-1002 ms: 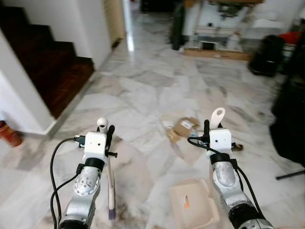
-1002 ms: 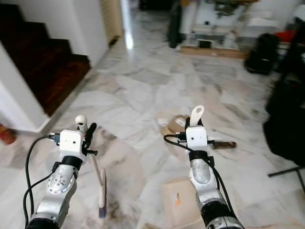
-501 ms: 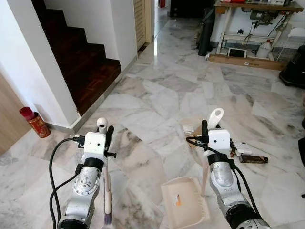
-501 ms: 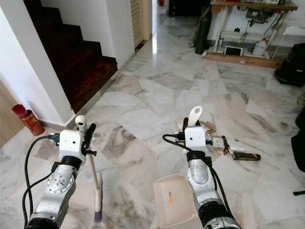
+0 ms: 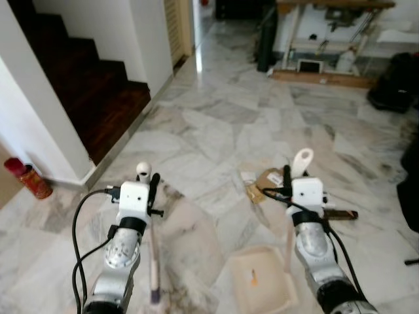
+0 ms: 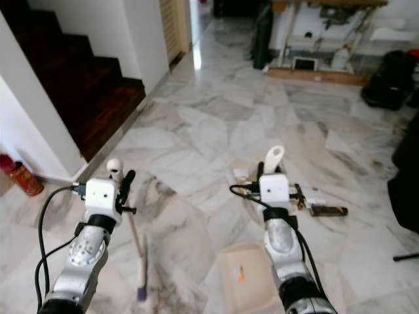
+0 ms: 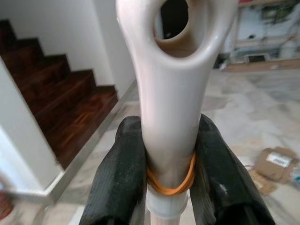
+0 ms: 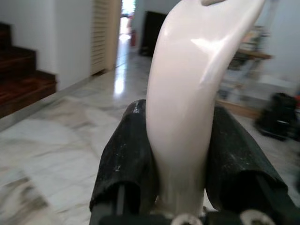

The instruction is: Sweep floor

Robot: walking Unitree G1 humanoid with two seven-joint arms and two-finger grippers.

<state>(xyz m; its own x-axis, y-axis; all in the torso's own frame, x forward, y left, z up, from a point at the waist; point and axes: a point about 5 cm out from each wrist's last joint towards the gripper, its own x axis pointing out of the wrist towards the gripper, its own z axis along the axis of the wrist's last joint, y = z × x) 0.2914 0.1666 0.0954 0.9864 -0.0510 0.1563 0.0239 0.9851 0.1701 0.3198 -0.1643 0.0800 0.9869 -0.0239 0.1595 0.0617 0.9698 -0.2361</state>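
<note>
A cream broom (image 5: 154, 261) stands upright on the marble floor (image 5: 216, 131), its handle pinched between the left gripper's (image 7: 171, 159) black fingers. Just beside it, a cream dustpan (image 5: 258, 280) rests on the floor, its handle clamped in the right gripper (image 8: 180, 154). Cardboard scraps (image 5: 265, 182) lie ahead; dark stairs (image 5: 78, 85) rise at left.

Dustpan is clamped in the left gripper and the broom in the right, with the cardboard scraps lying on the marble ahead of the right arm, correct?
Not quite: the sides are swapped. In the left eye view the left gripper clamps the broom, and the right gripper holds the dustpan by its handle. The cardboard scraps do lie on the marble ahead of the right arm.
</note>
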